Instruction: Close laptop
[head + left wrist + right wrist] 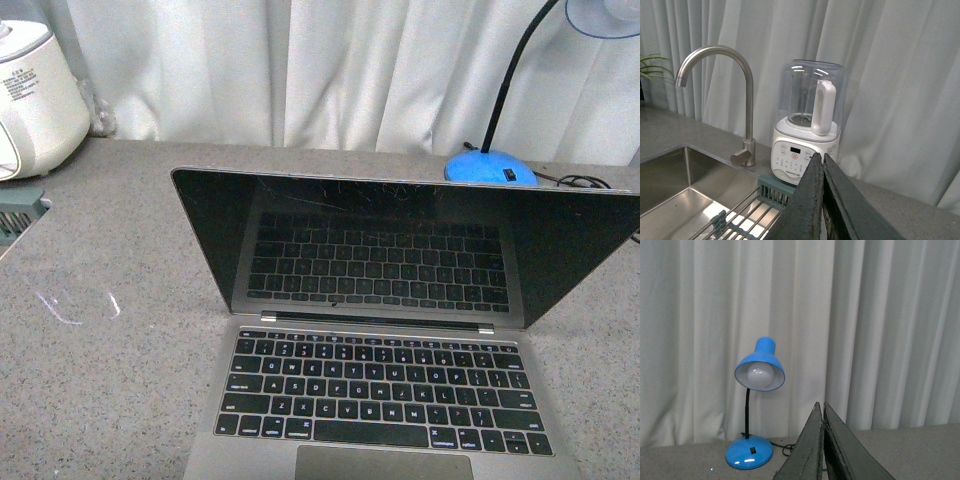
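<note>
While the laptop (380, 392) stands open, left gripper (821, 156) and right gripper (821, 405) are closed.

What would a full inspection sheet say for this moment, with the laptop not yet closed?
Surface: grey speckled counter, with white smears on its left part.
Job's things: laptop open, screen dark and scratched.
Clutter: blender, blue desk lamp, green drain rack.
Grippers: left gripper and right gripper both shut, holding nothing; neither shows in the front view.
Cables: black cord behind the laptop.
Surroundings: white curtain, faucet, steel sink, plant.
</note>
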{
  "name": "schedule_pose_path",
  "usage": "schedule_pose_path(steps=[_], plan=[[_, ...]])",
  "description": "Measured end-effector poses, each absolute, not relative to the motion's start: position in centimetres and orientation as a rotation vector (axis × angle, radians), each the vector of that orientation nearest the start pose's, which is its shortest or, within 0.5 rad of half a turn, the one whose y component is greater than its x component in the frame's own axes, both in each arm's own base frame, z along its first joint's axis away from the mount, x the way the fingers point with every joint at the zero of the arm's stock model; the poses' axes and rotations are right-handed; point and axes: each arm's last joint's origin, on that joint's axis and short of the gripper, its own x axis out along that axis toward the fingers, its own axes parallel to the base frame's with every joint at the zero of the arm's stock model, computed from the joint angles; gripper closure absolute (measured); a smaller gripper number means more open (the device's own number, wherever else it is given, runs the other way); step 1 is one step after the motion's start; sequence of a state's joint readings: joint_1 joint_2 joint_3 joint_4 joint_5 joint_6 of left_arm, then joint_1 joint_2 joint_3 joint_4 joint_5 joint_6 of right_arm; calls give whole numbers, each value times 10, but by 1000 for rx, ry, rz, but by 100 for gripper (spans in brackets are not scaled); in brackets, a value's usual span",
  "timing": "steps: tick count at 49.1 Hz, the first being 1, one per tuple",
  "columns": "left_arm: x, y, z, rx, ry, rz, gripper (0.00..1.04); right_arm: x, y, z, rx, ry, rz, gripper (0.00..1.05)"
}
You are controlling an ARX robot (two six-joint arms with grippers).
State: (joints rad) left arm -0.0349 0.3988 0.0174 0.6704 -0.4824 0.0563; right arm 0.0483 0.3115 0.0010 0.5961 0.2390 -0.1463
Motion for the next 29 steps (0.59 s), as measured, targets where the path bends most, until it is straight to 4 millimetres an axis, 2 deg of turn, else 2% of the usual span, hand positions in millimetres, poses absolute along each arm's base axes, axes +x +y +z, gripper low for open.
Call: schedule_pose_path(steps=[6, 13, 20, 29], plan=[[131, 16, 196, -5, -224, 438, 101, 130, -3, 188, -138, -211, -143, 103], [151, 23, 208, -3, -206, 422, 101, 155, -6, 186, -160, -140, -84, 103], [170, 24, 216, 5, -179, 392, 101, 185, -8, 195, -184, -97, -33, 103], [211, 14, 230, 26, -85, 278, 101, 228, -3, 215, -202, -47, 76, 103]])
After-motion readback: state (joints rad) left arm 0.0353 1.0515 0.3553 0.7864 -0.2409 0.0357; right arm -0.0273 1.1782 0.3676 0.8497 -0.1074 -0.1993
